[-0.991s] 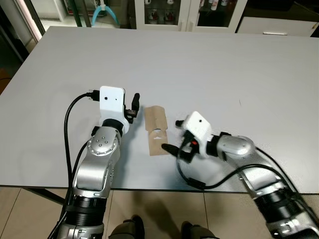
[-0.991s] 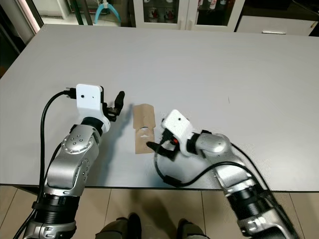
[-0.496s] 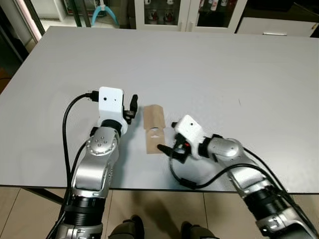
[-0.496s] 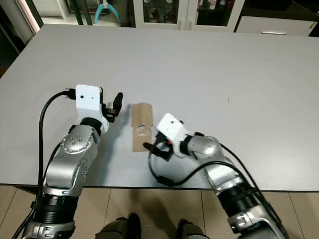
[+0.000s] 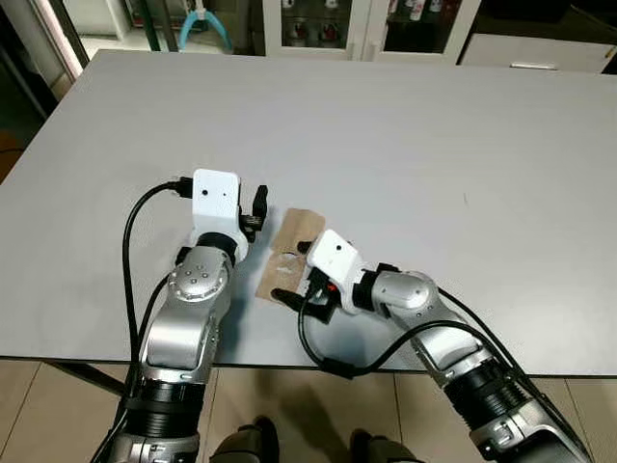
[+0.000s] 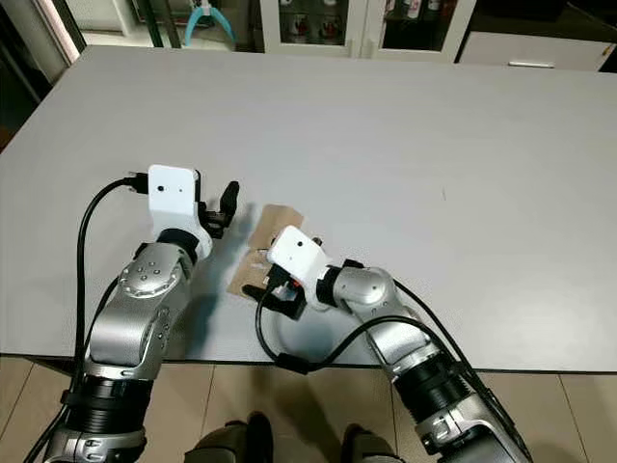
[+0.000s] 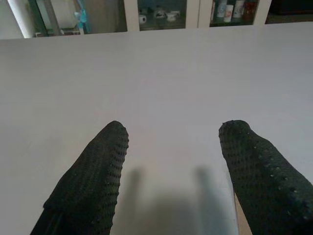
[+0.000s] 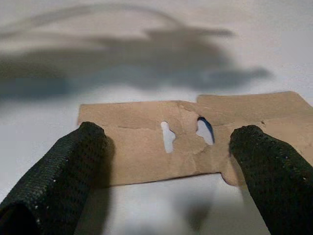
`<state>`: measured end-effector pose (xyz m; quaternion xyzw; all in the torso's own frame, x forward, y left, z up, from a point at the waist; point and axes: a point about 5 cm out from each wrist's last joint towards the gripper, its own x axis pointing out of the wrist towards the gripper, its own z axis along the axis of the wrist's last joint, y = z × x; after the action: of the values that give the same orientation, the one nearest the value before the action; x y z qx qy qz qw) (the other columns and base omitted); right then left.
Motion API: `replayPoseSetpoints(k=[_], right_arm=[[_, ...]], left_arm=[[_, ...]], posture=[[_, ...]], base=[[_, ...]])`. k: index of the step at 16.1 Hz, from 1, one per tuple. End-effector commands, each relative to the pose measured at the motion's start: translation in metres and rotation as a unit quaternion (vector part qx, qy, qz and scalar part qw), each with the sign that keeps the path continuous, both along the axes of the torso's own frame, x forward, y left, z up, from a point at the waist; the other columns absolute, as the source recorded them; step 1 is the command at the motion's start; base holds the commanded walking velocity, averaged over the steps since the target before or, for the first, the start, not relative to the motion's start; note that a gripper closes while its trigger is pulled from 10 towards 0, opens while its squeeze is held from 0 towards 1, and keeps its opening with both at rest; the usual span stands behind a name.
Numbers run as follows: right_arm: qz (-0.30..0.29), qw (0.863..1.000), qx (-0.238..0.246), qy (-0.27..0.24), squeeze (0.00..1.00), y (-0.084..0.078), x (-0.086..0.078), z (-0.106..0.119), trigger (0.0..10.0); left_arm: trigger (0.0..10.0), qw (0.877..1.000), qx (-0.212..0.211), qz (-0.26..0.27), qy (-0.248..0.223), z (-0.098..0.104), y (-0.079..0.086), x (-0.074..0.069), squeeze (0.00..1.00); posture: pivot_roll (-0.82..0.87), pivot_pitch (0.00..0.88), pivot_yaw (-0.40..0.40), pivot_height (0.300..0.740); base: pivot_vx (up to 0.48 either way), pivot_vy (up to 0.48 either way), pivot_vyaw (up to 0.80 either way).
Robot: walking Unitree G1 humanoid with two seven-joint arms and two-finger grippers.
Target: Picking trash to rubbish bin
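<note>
A flat piece of brown cardboard (image 5: 286, 248) with a small cut-out lies slanted on the grey table (image 5: 405, 135), near its front edge. My right gripper (image 5: 293, 274) is open and low over the cardboard. In the right wrist view its two black fingertips (image 8: 90, 142) stand at the near end of the cardboard (image 8: 190, 142) and about halfway along it, touching or almost touching it. My left gripper (image 5: 258, 201) is held above the table just left of the cardboard. It is open, with bare table between its fingers (image 7: 100, 166).
The table's front edge (image 5: 289, 365) runs right below both arms, with tiled floor beneath. Glass-door cabinets (image 5: 328, 24) stand beyond the far edge, and a light blue object (image 5: 200, 24) is at the back left.
My right gripper has moved left onto the cardboard. The cardboard has turned, its near end pushed to the left. The left arm has hardly moved.
</note>
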<state>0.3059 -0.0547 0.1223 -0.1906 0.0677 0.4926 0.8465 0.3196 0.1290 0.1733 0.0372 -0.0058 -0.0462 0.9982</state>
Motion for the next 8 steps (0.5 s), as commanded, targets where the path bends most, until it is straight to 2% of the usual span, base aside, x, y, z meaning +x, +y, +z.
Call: replayPoseSetpoints(k=[1, 6, 8], right_arm=[[0.003, 1.000, -0.001, -0.002, 0.88, -0.003, 0.002, 0.002, 10.0], [0.022, 1.000, 0.017, -0.011, 0.88, 0.007, -0.002, 0.006, 10.0], [0.004, 0.999, 0.037, -0.035, 0.88, 0.001, 0.008, 0.017, 10.0]], left_arm=[[10.0, 1.000, 0.001, 0.002, 0.004, -0.001, 0.001, -0.002, 0.00], [10.0, 1.000, -0.006, -0.011, 0.009, -0.002, -0.006, -0.002, 0.00], [10.0, 1.000, -0.005, -0.007, 0.010, -0.002, -0.002, -0.002, 0.00]], posture=[[-0.12, 0.169, -0.001, 0.740], [-0.12, 0.168, -0.001, 0.740], [-0.11, 0.169, -0.001, 0.740]], base=[[0.000, 0.000, 0.00], [0.000, 0.000, 0.00], [0.000, 0.000, 0.00]])
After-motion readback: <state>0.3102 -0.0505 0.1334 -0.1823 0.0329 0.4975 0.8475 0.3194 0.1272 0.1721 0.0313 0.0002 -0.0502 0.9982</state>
